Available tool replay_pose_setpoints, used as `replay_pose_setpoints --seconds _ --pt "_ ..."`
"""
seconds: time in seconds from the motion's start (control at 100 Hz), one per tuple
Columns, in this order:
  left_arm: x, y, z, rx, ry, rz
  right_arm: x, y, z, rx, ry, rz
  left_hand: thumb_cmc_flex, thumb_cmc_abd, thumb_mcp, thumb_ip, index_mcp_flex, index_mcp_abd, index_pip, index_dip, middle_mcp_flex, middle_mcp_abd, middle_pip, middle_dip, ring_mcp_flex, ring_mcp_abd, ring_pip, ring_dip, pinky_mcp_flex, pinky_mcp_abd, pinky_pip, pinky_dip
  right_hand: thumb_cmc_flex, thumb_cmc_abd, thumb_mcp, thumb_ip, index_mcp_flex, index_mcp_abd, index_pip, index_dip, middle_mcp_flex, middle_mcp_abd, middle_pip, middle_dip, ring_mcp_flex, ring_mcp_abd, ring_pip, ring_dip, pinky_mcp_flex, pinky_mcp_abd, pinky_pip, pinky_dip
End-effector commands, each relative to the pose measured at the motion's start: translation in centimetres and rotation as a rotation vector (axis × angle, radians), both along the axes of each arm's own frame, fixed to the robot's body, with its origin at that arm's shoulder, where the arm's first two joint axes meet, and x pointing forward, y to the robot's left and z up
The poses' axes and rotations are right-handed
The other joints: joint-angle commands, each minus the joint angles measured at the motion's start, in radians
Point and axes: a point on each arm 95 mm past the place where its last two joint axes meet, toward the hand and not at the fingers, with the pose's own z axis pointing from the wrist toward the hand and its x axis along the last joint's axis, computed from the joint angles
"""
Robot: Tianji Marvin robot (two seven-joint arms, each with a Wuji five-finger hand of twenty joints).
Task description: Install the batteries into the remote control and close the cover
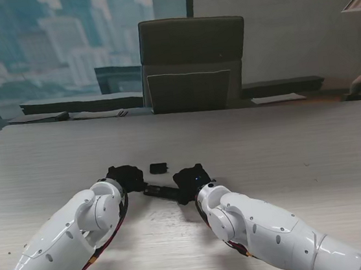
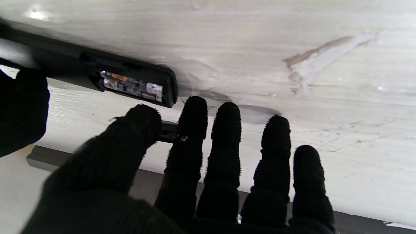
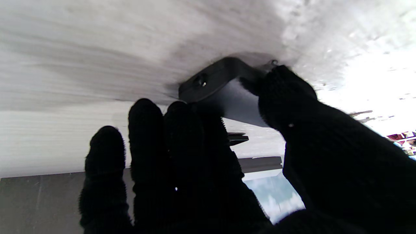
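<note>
- Two white arms rose from the near corners of the stand's view, and their black-gloved hands met at the middle of the pale wooden table (image 1: 286,142).
- The right hand (image 1: 192,176) was closed on one end of the black remote control (image 1: 163,190): in its wrist view the thumb (image 3: 286,94) pressed one side of that end and the other fingers (image 3: 182,123) the opposite side.
- The remote control lay flat on the table between the two hands, its long axis running left to right.
- In the left wrist view its battery compartment (image 2: 130,85) stood open, with a battery (image 2: 131,86) seated inside.
- The left hand (image 1: 125,178) sat just beside the remote's other end; its fingers (image 2: 226,123) were spread and nearly straight. A small dark part showed between thumb and forefinger, but whether it was pinched I could not tell.
- Slightly farther from me, near both hands, a small black cover (image 1: 158,168) lay apart on the table.
- Beyond the table's far edge stood a dark office chair (image 1: 193,62).
</note>
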Motion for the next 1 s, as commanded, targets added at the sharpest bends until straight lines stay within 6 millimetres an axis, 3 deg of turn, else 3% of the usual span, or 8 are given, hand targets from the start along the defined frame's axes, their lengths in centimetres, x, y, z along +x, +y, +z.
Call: replay_pose_setpoints --seconds 0.0,0.55,0.99 --pt "-0.9 0.3 -1.8 0.002 0.065 0.001 -1.8 -0.4 -2.8 -0.040 0.087 0.007 0.000 -0.019 0.028 -0.020 0.006 -0.012 -0.014 -0.008 -0.048 -0.013 -0.070 -0.032 -0.040 -0.055 -0.116 -0.066 -0.021 -0.020 -0.021 -0.016 0.114 0.049 0.119 0.044 0.110 -0.245 0.081 0.023 -0.020 -0.020 -0.052 -0.021 -0.011 -0.032 0.015 0.001 -0.003 -0.007 0.036 0.020" --pt "-1.4 -0.2 -2.9 0.018 0.084 -0.032 -1.7 -0.4 -2.8 -0.042 0.090 0.011 0.071 -0.102 0.053 -0.038 -0.006 -0.061 0.045 0.007 -0.040 -0.037 -0.048 -0.023 -0.030 -0.069 -0.118 -0.067 -0.022 -0.021 -0.028 -0.016 0.113 0.050 0.119 0.044 0.109 -0.245 0.081 0.023 -0.022 -0.021 -0.053 -0.021 -0.015 -0.034 0.013 0.001 -0.003 -0.007 0.036 0.021" --pt "-1.8 -0.4 -3.4 0.060 0.101 -0.069 -1.7 -0.3 -2.9 -0.041 0.092 0.008 0.101 -0.139 0.102 -0.042 -0.053 -0.069 0.116 0.012 -0.055 -0.050 -0.032 -0.015 -0.032 -0.082 -0.123 -0.069 -0.020 -0.025 -0.036 -0.018 0.114 0.050 0.120 0.045 0.109 -0.246 0.081 0.024 -0.021 -0.021 -0.053 -0.021 -0.012 -0.034 0.014 0.001 -0.003 -0.007 0.035 0.022"
